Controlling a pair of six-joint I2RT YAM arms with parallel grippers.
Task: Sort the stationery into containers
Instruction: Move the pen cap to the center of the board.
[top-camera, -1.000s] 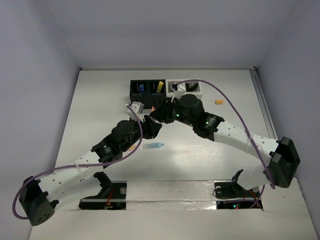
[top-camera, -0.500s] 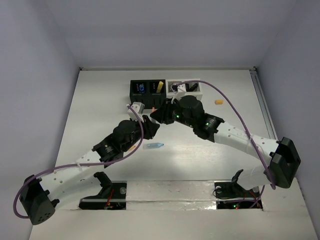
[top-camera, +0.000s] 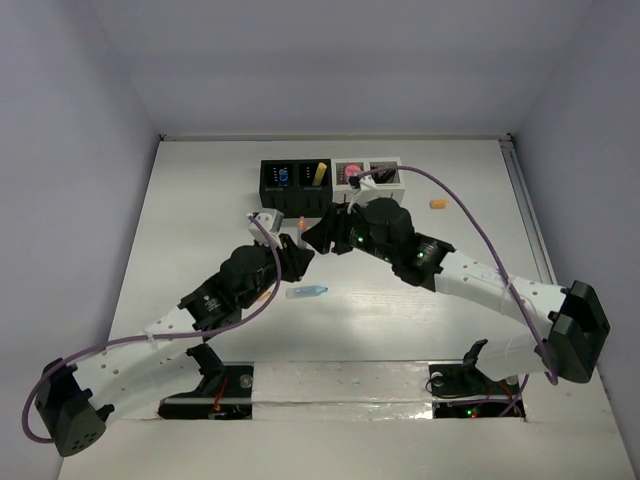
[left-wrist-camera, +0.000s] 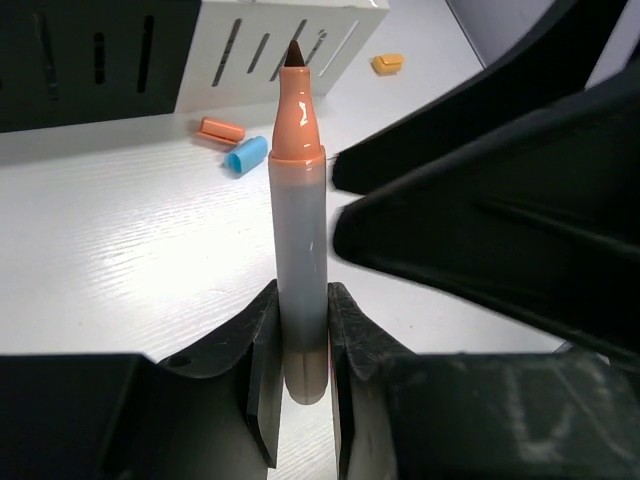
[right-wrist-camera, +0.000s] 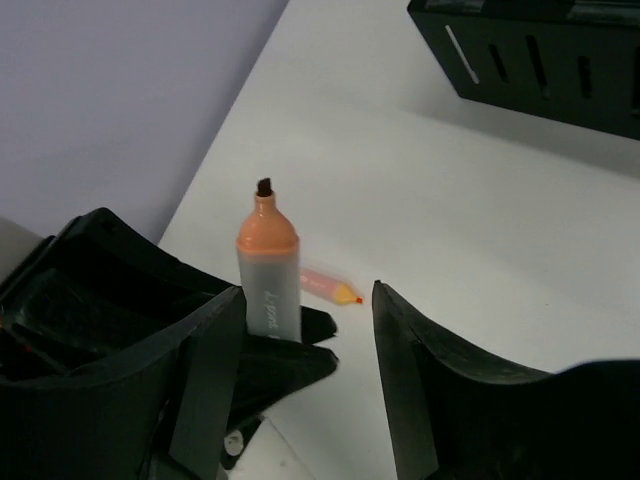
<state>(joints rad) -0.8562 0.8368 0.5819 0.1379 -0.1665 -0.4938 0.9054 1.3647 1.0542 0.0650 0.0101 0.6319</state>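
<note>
Under the left arm (top-camera: 150, 335) a pink pen (right-wrist-camera: 330, 286) is mostly hidden from above. One blue pen (top-camera: 307, 292) lies on the surface (top-camera: 200, 200) near it. The left hand (left-wrist-camera: 302, 320) pinches one uncapped grey marker (left-wrist-camera: 303, 230) upright, its base buried between the fingers. The right hand (right-wrist-camera: 305, 300) stands spread just beside the marker. Beyond lie one orange cap (left-wrist-camera: 220, 129) and one blue cap (left-wrist-camera: 246, 155). Then come four containers (top-camera: 280, 203), two black and two white, their contents hard to make out, and one orange bit (top-camera: 437, 204).
</note>
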